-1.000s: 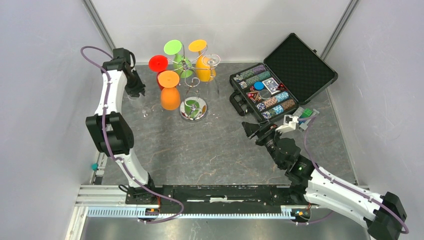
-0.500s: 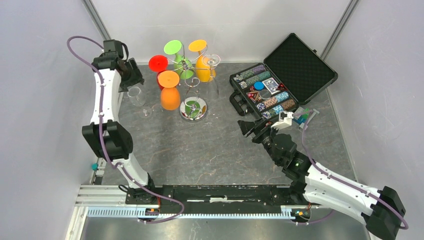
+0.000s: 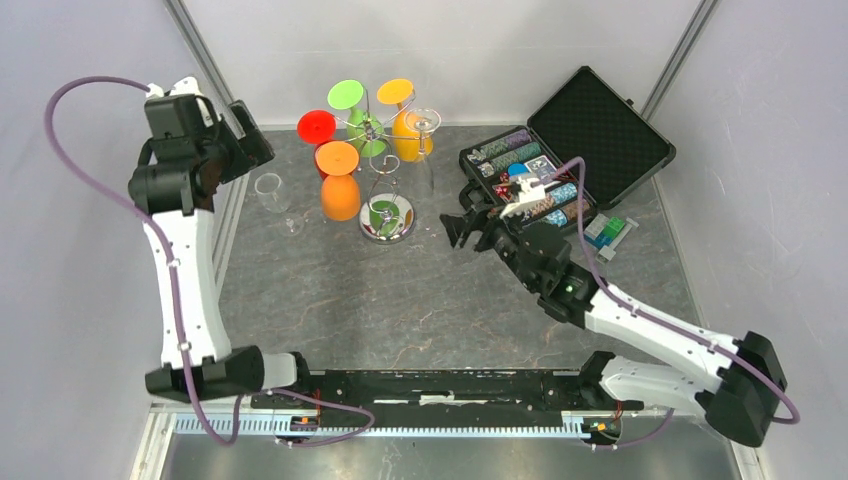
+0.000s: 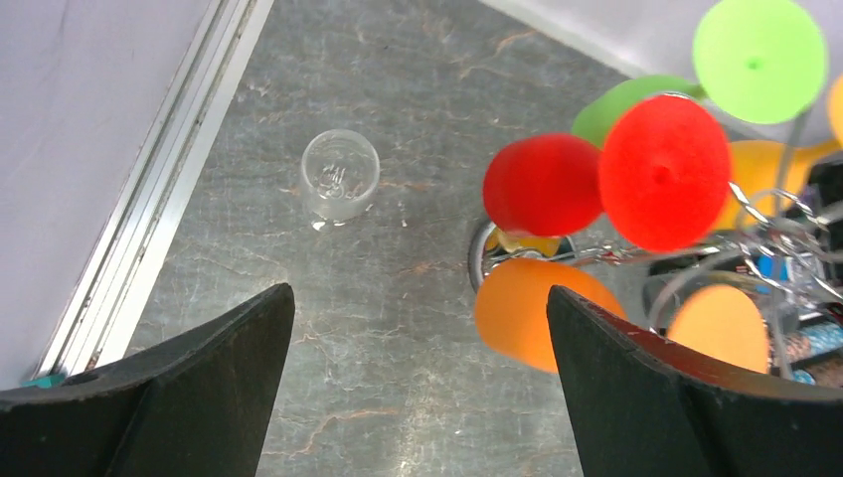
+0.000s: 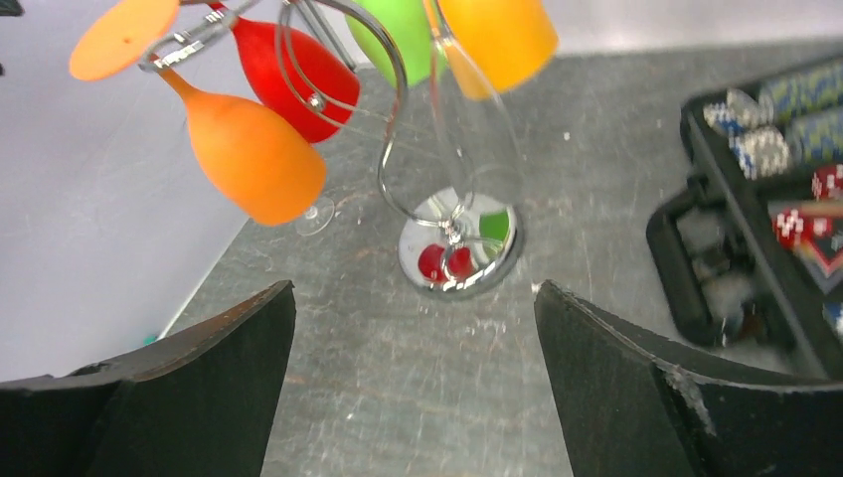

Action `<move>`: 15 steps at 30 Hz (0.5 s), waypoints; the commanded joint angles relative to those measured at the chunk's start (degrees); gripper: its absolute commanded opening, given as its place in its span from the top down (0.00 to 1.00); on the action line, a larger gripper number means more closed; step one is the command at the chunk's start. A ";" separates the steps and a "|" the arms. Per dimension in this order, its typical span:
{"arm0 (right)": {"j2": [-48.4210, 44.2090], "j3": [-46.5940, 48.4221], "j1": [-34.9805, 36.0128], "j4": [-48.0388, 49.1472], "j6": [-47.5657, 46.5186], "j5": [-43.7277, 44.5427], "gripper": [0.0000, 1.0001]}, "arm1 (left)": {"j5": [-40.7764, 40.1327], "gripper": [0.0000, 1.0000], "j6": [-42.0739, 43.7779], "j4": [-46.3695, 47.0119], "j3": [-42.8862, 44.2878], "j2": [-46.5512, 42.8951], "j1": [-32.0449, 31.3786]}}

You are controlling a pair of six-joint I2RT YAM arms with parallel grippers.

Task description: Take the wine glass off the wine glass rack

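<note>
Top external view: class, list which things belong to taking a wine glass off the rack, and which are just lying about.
Job: wine glass rack; coloured wine glasses hanging on it; hanging clear wine glass; standing clear wine glass, left of it.
Lying about: open poker chip case; small green packet beside it.
</note>
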 commanded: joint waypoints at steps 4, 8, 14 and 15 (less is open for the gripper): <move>9.11 8.81 -4.31 11.54 -20.24 -12.16 0.15 | 11.72 0.00 0.10 2.56 -0.97 -8.86 0.28; 13.70 10.20 -7.04 20.54 -25.42 -18.17 0.23 | 21.73 0.00 -1.62 5.09 -2.60 -13.68 0.26; 22.22 12.00 -11.51 34.58 -26.58 -28.78 0.27 | 40.64 0.00 -7.67 15.12 -9.71 -19.90 -0.34; 23.87 13.26 -11.94 35.39 -26.48 -30.00 0.27 | 43.39 0.00 -8.59 16.60 -10.58 -20.19 -0.74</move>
